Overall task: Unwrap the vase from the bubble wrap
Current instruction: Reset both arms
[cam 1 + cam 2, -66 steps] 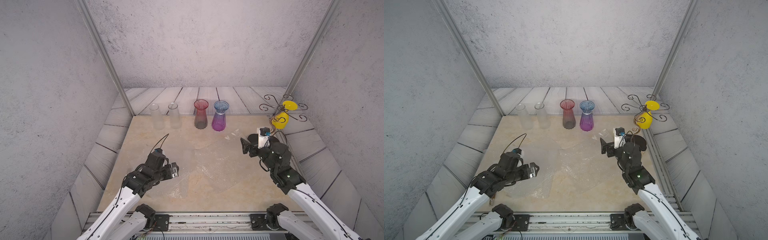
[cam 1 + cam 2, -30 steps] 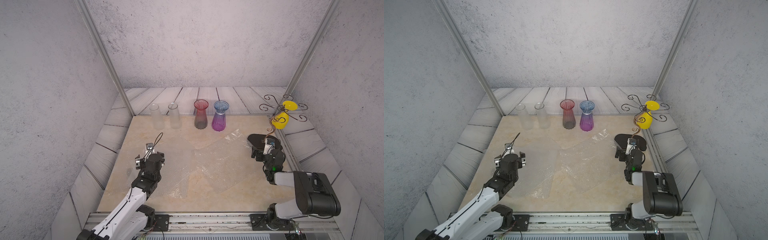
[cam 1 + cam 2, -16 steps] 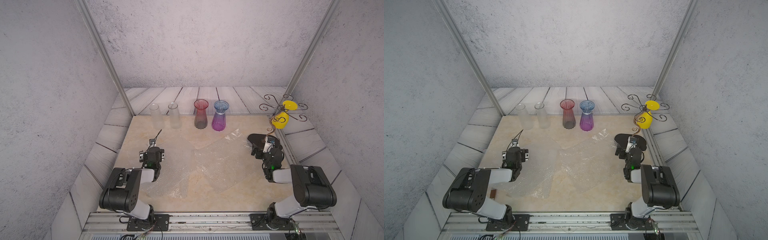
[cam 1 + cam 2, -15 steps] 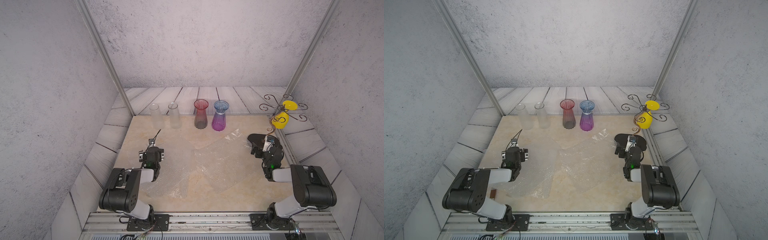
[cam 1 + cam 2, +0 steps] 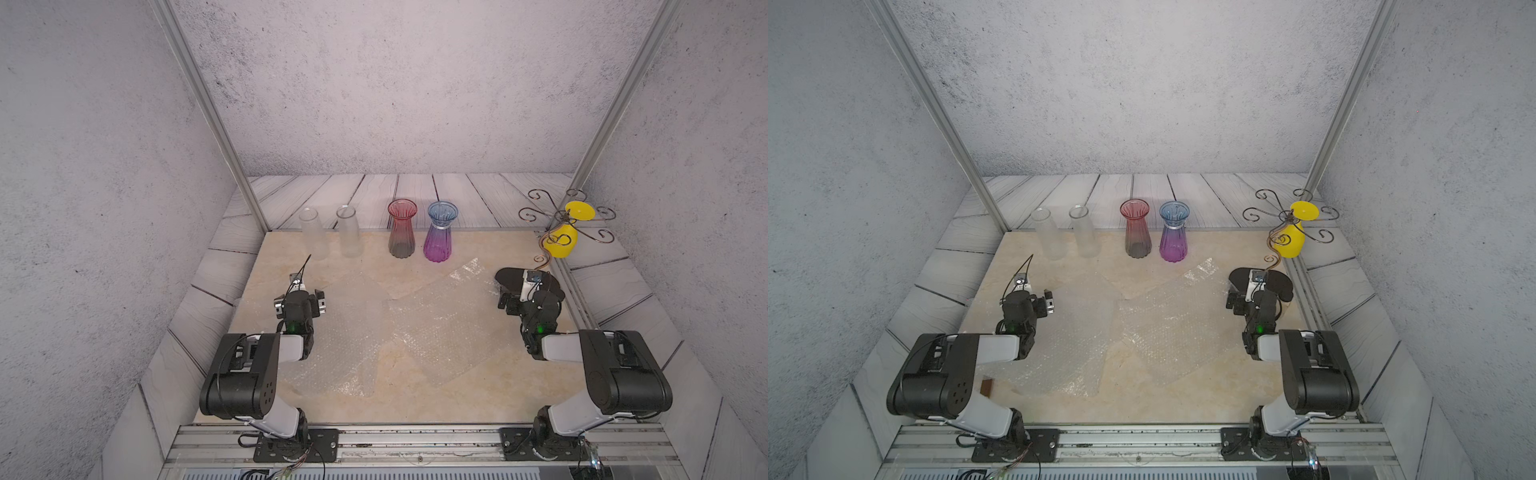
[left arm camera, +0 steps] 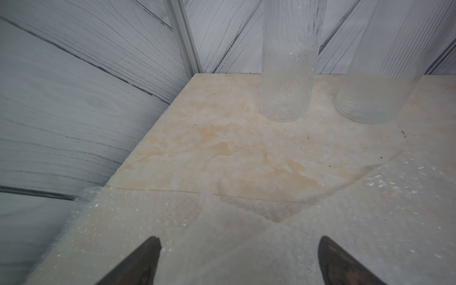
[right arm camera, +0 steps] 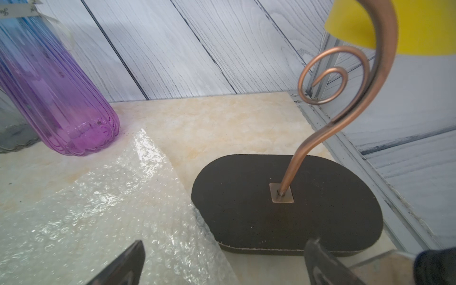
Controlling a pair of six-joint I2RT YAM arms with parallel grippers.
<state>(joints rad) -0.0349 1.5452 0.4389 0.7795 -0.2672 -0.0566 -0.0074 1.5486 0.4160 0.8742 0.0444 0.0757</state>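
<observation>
Several vases stand bare in a row at the back: two clear glass ones (image 5: 309, 232) (image 5: 348, 232), a red one (image 5: 401, 235) and a blue-purple one (image 5: 440, 239). Bubble wrap (image 5: 436, 324) lies flat in crinkled sheets across the middle of the table, with another sheet (image 5: 332, 353) towards the left. My left gripper (image 5: 300, 296) hangs open over the left sheet's far edge (image 6: 370, 209), holding nothing. My right gripper (image 5: 524, 297) is open too, low beside a wrap corner (image 7: 111, 209), short of the purple vase (image 7: 49, 98).
A copper wire stand with a yellow vase by it rises from a dark oval base (image 7: 283, 202) right in front of the right gripper. Aluminium frame posts (image 5: 216, 124) and grey plank walls bound the marble table (image 5: 415, 399).
Over the last second my left arm has folded back towards its base, its gripper still open. The right arm has barely shifted. The wrap sheets lie as before.
</observation>
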